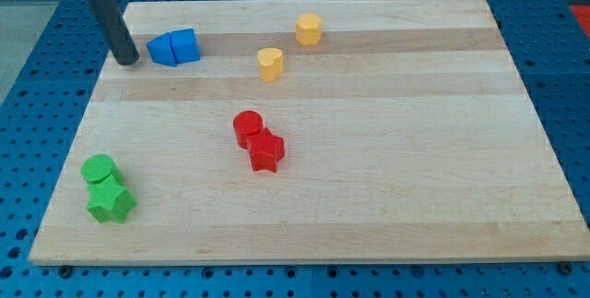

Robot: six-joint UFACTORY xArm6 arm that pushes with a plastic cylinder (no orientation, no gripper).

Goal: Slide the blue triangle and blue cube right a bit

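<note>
The blue triangle (pixel 162 50) and the blue cube (pixel 185 45) sit touching each other near the view's top left of the wooden board (pixel 369 150). The triangle is on the left, the cube on the right. My tip (pixel 128 60) rests on the board just left of the blue triangle, a small gap apart from it. The dark rod rises from the tip toward the view's top left corner.
A yellow hexagonal block (pixel 308 29) and a yellow block (pixel 270 63) lie at top centre. A red cylinder (pixel 247 128) touches a red star (pixel 266 151) at the middle. A green cylinder (pixel 99 170) touches a green star (pixel 111 202) at bottom left.
</note>
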